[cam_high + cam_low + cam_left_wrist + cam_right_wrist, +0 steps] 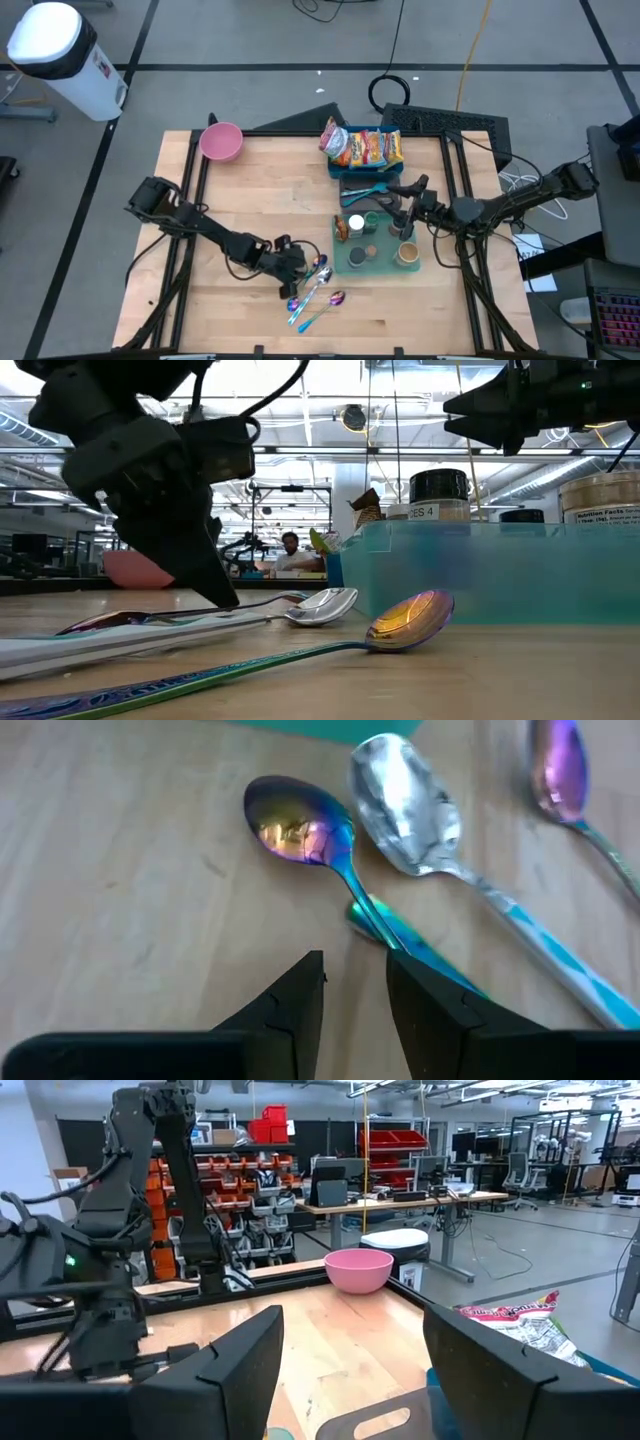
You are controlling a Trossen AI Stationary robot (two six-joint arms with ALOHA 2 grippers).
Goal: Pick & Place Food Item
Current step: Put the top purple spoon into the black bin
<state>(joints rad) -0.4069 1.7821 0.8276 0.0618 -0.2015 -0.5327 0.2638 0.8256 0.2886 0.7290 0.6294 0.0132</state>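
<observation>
We are reaching our left gripper, fingers slightly apart and holding nothing, toward the spoons. Next we probably need to grab one. Our right gripper is waiting partly open over the teal tray.

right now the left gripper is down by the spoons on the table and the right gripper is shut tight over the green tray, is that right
Not quite. The left gripper is down by the spoons, but the right gripper over the green tray is open, not shut. The right wrist view shows its two fingers spread apart, with the pink bowl visible between them.
</observation>
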